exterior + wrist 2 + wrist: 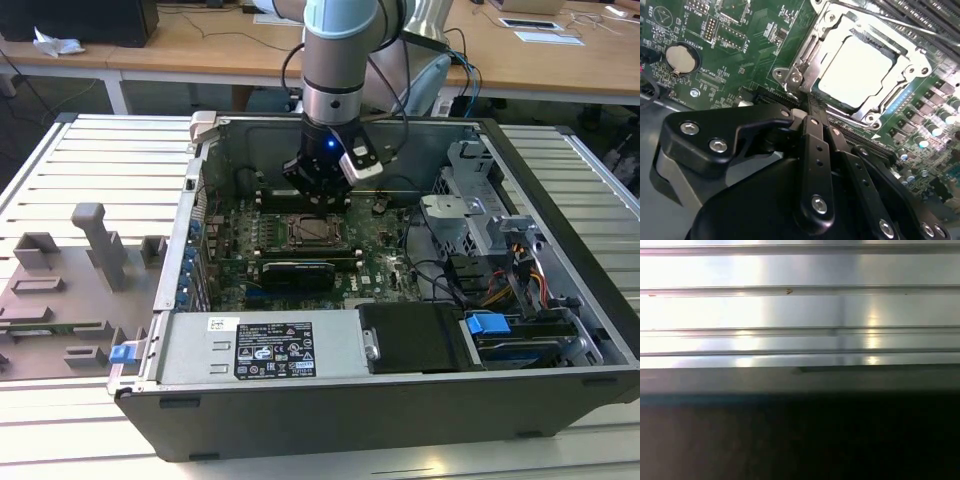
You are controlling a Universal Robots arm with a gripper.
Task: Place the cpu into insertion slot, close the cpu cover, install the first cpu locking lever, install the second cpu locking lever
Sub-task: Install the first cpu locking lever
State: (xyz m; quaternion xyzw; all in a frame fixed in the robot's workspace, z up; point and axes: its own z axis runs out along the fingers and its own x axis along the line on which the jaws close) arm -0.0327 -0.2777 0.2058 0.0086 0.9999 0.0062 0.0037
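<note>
The cpu [856, 70] lies flat in the insertion slot [800, 75], its pale face showing through the window of the cpu cover [912, 65], which lies down over it. A thin lever rod [880, 22] runs along one side of the socket. My gripper [810, 107] is shut with nothing between its black fingers [816, 150], its tip at the socket's rim. In the exterior view the gripper [318, 195] hangs inside the open computer case, just above the insertion slot [318, 232] on the green board [375, 262].
A silver case wall [260, 345], a black block [410, 335] and a drive cage with cables [480, 225] ring the board. A long black card [298, 272] lies in front of the socket. Grey fixtures [90, 260] stand on the ribbed table [790, 310].
</note>
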